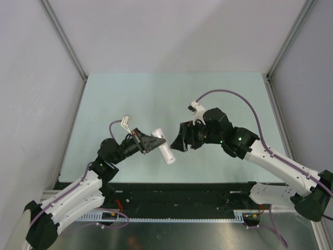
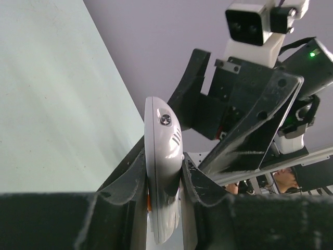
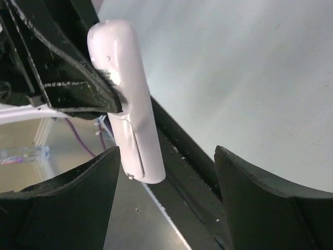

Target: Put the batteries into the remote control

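Pinching with my left gripper (image 2: 164, 174), I am holding the remote control (image 2: 162, 151) aloft, its long axis crossing those jaws and its free end jutting below them. My right gripper (image 1: 178, 141) is hanging spread just ahead of it. The handset is looking light, stiff and slick, so probably best gripped mid-body.

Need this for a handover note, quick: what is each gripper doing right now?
Left gripper: closed on the remote.
Right gripper: open, holding nothing, its fingers apart beside the remote.
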Motion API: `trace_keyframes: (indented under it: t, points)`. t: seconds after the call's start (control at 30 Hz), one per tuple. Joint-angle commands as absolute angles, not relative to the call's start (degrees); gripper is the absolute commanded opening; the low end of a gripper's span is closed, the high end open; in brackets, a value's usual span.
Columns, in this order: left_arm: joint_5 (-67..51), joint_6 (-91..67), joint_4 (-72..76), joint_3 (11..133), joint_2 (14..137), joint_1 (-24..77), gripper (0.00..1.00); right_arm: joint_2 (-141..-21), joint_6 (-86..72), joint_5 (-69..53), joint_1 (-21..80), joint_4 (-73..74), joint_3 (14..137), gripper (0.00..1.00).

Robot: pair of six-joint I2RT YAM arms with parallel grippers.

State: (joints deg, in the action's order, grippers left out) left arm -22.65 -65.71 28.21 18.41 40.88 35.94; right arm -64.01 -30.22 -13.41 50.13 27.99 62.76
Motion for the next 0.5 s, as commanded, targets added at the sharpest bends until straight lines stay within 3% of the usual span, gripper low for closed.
trace_keyframes:
  t: [0.0, 0.47]
  points:
    - [-25.13, -67.24, 31.64, 19.77, 40.96, 35.42, 0.00, -62.23, -33.57, -24.16, 49.92, 18.73, 59.69, 0.78]
    - [-25.58, -68.20, 31.73, 19.77, 39.20, 35.42, 0.00, -63.46, -38.67, -32.34, 50.10, 6.60, 53.88, 0.79]
